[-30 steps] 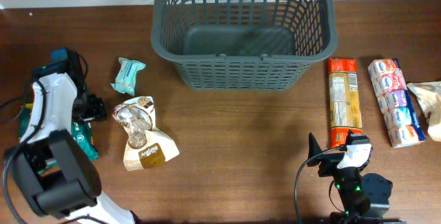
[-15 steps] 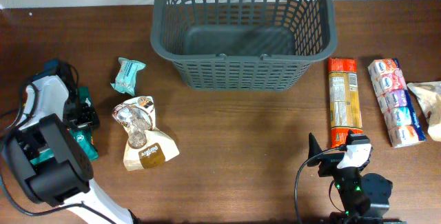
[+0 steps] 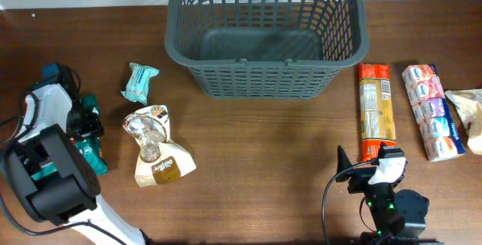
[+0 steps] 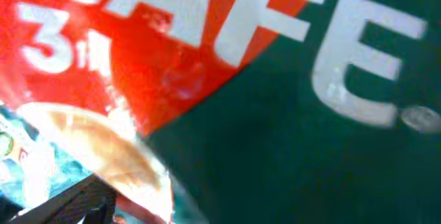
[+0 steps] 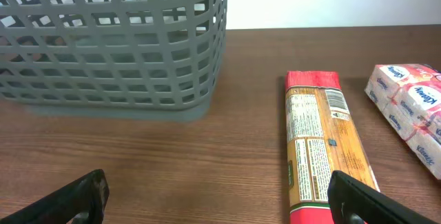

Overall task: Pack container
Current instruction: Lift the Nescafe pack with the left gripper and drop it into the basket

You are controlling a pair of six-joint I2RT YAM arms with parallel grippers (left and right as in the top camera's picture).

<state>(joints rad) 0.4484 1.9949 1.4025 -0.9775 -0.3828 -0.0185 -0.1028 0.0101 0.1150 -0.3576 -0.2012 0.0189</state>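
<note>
The container, a large dark grey lattice basket (image 3: 263, 79), stands at the back middle of the table and holds nothing that I can see; its wall also shows in the right wrist view (image 5: 110, 45). My left gripper (image 3: 86, 121) is low at the far left, over a green and red coffee packet (image 3: 93, 153) that fills the left wrist view (image 4: 289, 114). Only one dark finger shows there, so its opening is unclear. My right gripper (image 5: 220, 203) is open and empty at the front right (image 3: 363, 162), beside an orange pasta packet (image 5: 324, 148).
A teal packet (image 3: 140, 82) and a brown-and-white bag (image 3: 156, 148) lie left of the basket. The pasta packet (image 3: 375, 111), a tissue multipack (image 3: 431, 111) and a beige bag (image 3: 468, 113) lie at the right.
My left arm has swung and its gripper has shifted a little left, closer over the green packet. The right arm and all packets have stayed put.
</note>
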